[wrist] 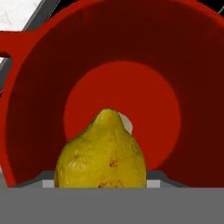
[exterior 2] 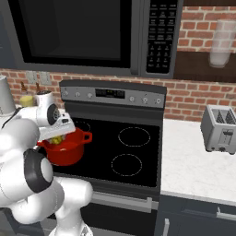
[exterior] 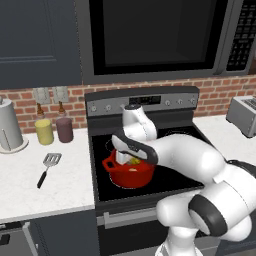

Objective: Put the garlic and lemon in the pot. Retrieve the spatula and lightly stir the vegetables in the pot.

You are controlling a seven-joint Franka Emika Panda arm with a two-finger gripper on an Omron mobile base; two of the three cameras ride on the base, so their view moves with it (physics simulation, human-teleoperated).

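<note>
- Where the arm bends down at centre frame of the left base view, the hand (exterior: 131, 159) hangs directly over the pot (exterior: 129, 174), at its rim.
- Stove (exterior: 150, 145): black cooktop, centre of the left base view, carrying the pot on its front left burner.
- Bench (exterior: 30, 185): pale surface filling the lower left of the left base view.
- Pot: bright red, seen from above in the hand view (wrist: 43, 87), where its wall rings the frame and its bare floor sits mid-frame.
- Hand: grasping the lemon (wrist: 101, 153), which fills the lower centre of the hand view, above the pot floor.
- Spatula (exterior: 48, 168): flat on the bench, lower left of the left base view, well apart from the pot.
- Garlic (wrist: 127, 122): a pale sliver showing just behind the lemon's tip; whether it lies on the pot floor cannot be told.
</note>
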